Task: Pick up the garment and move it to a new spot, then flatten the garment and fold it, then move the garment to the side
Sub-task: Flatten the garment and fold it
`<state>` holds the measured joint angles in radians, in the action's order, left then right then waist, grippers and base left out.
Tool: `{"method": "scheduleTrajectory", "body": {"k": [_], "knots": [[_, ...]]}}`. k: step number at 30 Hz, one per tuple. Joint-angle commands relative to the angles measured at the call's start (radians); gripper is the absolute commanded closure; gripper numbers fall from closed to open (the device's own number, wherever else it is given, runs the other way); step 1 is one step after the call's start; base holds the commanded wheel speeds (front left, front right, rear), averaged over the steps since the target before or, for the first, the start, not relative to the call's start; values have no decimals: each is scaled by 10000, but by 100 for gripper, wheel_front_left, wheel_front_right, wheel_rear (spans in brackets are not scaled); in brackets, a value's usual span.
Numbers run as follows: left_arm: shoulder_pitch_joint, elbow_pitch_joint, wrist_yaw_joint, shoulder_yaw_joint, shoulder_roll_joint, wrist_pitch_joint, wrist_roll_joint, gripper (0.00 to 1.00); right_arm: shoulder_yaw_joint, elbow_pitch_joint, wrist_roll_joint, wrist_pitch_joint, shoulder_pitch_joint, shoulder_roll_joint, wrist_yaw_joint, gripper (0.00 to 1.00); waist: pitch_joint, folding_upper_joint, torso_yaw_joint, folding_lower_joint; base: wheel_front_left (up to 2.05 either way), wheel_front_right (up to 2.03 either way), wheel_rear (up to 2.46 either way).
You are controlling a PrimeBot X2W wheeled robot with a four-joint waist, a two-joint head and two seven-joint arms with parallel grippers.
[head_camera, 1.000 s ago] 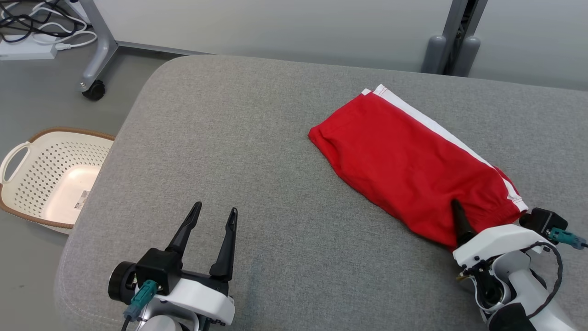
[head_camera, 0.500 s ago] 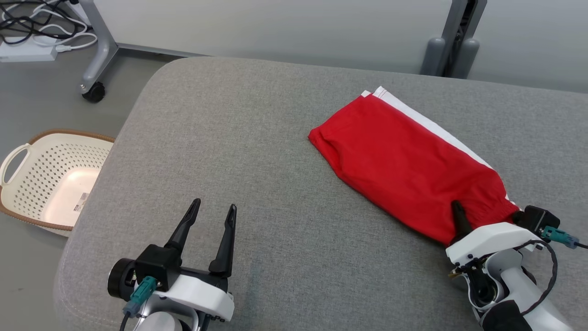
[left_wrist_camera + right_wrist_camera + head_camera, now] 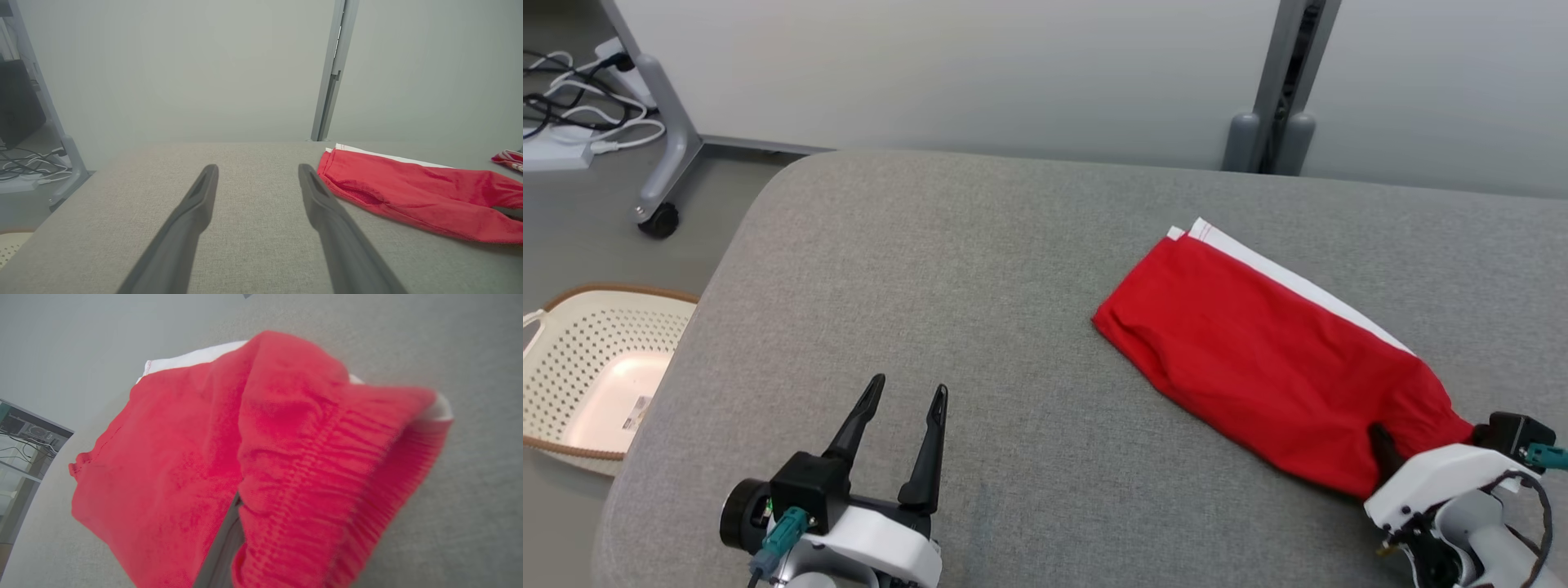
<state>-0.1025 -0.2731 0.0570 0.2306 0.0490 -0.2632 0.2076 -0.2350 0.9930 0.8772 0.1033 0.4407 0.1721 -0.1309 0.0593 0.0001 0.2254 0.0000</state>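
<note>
The red garment (image 3: 1258, 359) runs from far left to near right. The right pincer (image 3: 1384, 441) pinches its near-right end. The left pincer (image 3: 908, 385), spread, sits well to its left.

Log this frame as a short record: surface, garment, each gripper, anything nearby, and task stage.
surface: grey padded surface
garment: red garment with a white side stripe, lying long and mostly flat toward the robot's right
right gripper: right gripper shut on the elastic waistband end, which bunches up around it
left gripper: left gripper open, holding nothing, apart from the garment
nearby: pale perforated basket on the floor at the robot's left
stage: gripped at one end; most of it lies on the surface
</note>
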Motion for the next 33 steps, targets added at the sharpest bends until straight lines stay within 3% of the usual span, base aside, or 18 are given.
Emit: {"method": "scheduleTrajectory", "body": {"k": [1, 9, 19, 26, 33], "knots": [[152, -39, -13, -10, 40, -6, -62, 0, -41, -51, -20, -98, -181, 166, 4, 100, -143, -1, -135, 0, 0, 0, 0], [368, -53, -124, 130, 35, -6, 43, 0, -331, -318, -310, -693, -991, 1294, 4, 100, -621, -1, -512, 0, 0, 0, 0], [573, -127, -198, 194, 38, -6, 139, 0, 469, 381, -1112, -730, -1351, 2457, 4, 100, -1080, -1, -783, 0, 0, 0, 0], [626, -134, -208, 288, 38, -6, 217, 0, 479, 439, -2025, -948, -864, 2422, 4, 100, -1189, -1, -772, 0, 0, 0, 0], [632, -131, -236, 312, 38, -6, 272, 0, 520, 91, -2586, -1399, -276, 1804, 4, 100, -1235, -1, -519, 0, 0, 0, 0]]}}
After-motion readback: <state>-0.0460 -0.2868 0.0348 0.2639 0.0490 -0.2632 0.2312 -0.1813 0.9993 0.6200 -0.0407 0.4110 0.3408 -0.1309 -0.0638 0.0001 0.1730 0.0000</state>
